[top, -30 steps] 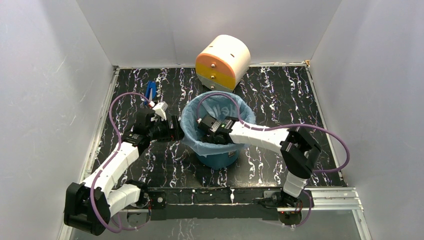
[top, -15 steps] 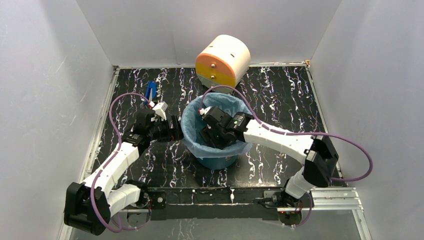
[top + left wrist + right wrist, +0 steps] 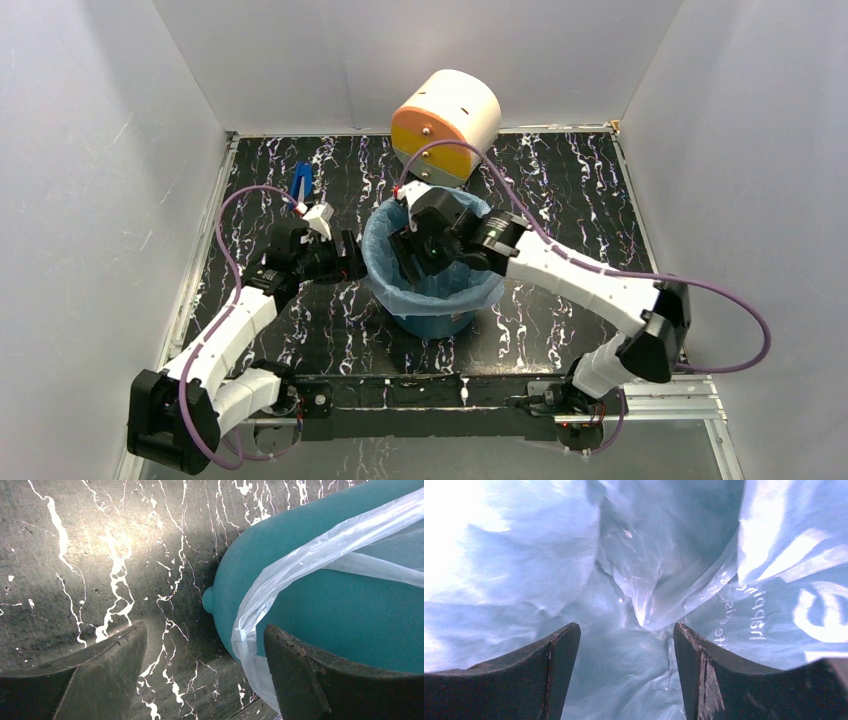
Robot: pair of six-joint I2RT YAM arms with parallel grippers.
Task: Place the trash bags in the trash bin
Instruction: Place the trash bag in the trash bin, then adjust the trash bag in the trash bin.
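While the black marbled table (image 3: 560, 190) spreads out on every side of it, the trash bin (image 3: 435, 322) stands near the middle, upright, and serves as the mark for all else. Just behind the bin sits a cream-and-orange drum (image 3: 447, 125), which has no part in the job. The trash bag (image 3: 385, 265) is already in the bin: its light-blue film lines the inside and its hem is turned out over the rim, hanging a little way down the teal wall, so I judge the task nearly done, with only smoothing and seating left. The right gripper (image 3: 415, 255) is rising back out of the bin's mouth, its jaws spread and pinching nothing. Its own camera shows only crumpled film and white lettering ahead, which suggests it was there to press the liner down toward the bottom. The left gripper (image 3: 350, 262) hovers at the bin's left side, low by the wall, its jaws likewise spread, with the folded hem hanging just before them. Probably it waits there to steady the bin or tug the hem. A small blue item (image 3: 301, 181) lies well apart, to the bin's left rear.
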